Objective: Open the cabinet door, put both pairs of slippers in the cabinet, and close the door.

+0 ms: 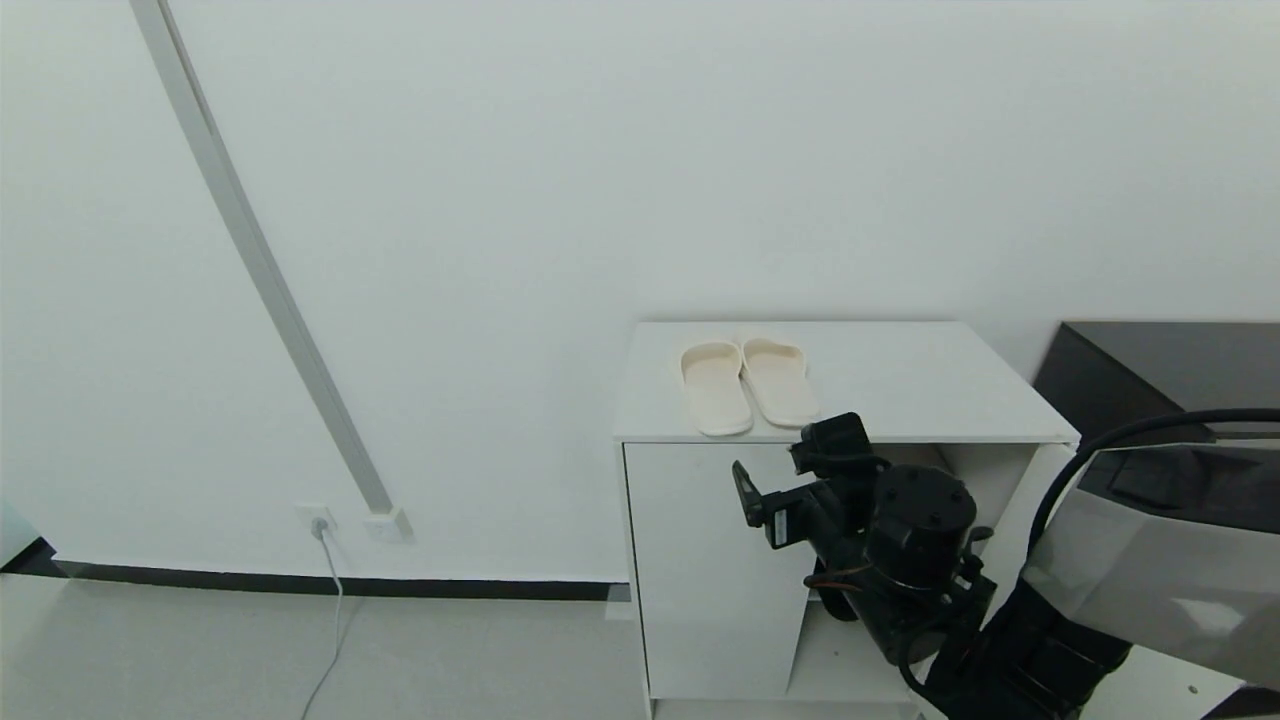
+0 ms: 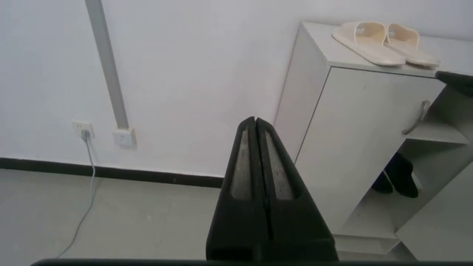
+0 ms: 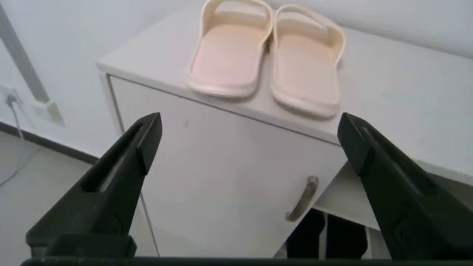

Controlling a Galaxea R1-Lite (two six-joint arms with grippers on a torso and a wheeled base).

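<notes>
Right end effector (image 3: 249,125) hangs spread wide before the cabinet (image 3: 222,192), whose shelves stand open. The cream slippers (image 3: 266,52) sit just above and beyond it on top. A dark pair (image 2: 399,177) looks already shelved below. The next move looks to be rising and straddling the cream pair. Left end effector (image 2: 256,122) is pressed closed, well aside.

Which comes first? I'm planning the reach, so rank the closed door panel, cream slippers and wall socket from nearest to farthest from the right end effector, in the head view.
1. Closed door panel, before the right end effector, and cream slippers, just above on the cabinet top: too close to call.
2. Wall socket, low on the wall, far left.
</notes>
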